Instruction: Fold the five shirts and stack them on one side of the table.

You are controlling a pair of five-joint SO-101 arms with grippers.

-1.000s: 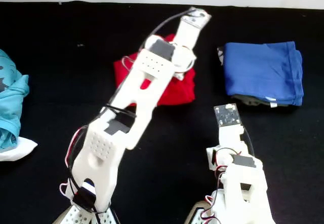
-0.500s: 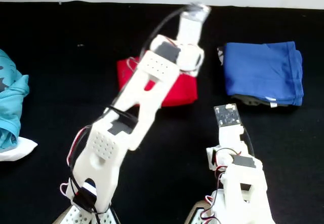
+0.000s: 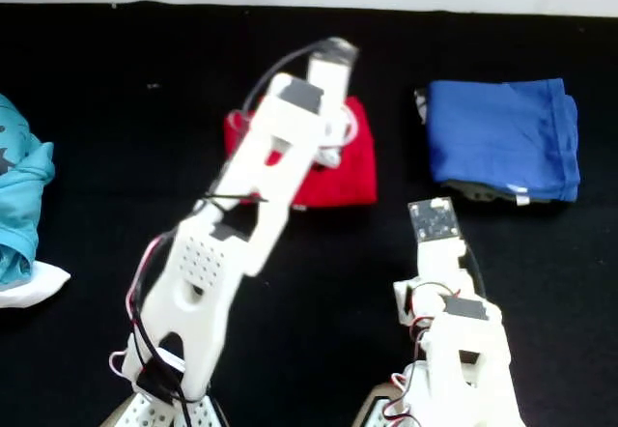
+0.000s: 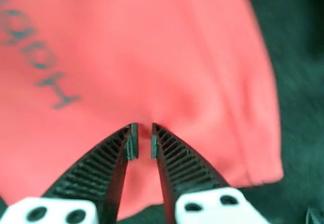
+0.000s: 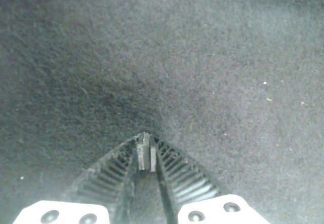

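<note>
Left arm's swung back toward 9 o'clock since a second ago, so its wrist now sits over the red shirt [image 3: 338, 171], lying mid-worktop near 12 o'clock. Left tool [image 4: 142, 140] is nearly shut just above that fabric, holding nothing. Right tool [image 5: 146, 155] is clenched on nothing, over bare black worktop [image 3: 116, 79] around 5 o'clock. The folded blue shirt [image 3: 502, 137] is at 2 o'clock, and the teal shirt [image 3: 19, 195] is bunched at 9.

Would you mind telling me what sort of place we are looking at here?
Probably a robotics test bench for cloth folding: two white plastic robot arms stand at a table covered in black felt, with a folded red shirt and a folded blue shirt lying on it.
</note>
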